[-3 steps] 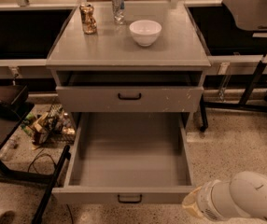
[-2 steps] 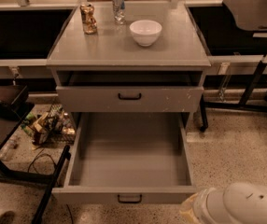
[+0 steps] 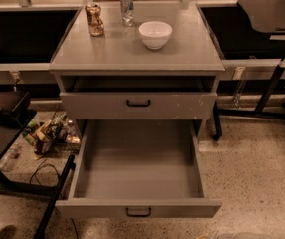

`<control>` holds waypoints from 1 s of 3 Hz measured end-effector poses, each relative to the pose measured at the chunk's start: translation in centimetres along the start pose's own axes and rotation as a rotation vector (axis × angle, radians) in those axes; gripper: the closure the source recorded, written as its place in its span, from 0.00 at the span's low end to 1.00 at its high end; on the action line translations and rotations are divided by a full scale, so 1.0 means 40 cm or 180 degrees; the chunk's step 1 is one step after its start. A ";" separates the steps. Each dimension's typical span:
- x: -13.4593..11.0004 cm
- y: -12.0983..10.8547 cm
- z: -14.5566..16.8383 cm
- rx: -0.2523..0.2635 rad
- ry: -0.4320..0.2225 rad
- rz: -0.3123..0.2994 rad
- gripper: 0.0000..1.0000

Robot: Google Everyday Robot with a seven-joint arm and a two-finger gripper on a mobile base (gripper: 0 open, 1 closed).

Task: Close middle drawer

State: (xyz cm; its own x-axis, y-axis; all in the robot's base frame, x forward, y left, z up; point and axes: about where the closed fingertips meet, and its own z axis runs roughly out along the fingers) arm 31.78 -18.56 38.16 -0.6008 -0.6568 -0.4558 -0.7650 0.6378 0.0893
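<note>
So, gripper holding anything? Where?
Cannot tell: the gripper is out of frame; only a pale arm sliver shows bottom right. Nothing touches the wide grey metal drawer.

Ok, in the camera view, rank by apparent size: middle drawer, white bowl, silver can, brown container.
1. middle drawer, open, nearest the camera.
2. white bowl.
3. silver can and brown container: alike, unranked.
The gripper is out of view; only a pale arm sliver at the bottom edge.

White bowl [image 3: 155,34] sitting on grey cabinet top [image 3: 132,56], silver can [image 3: 126,6] and brown container [image 3: 94,20] standing near its back edge, clutter [image 3: 50,133] lying on speckled floor [image 3: 257,173] beside black stand [image 3: 3,128]
</note>
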 end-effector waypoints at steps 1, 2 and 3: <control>-0.002 -0.055 0.120 0.0091 -0.0330 0.0007 1.00; -0.044 -0.098 0.225 0.0055 -0.0616 -0.0011 1.00; -0.090 -0.128 0.285 0.0013 -0.0876 -0.0047 1.00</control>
State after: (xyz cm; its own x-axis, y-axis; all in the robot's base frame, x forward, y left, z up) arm 40.51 -14.88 29.23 -0.5034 -0.5322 -0.6807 -0.7719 0.6310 0.0776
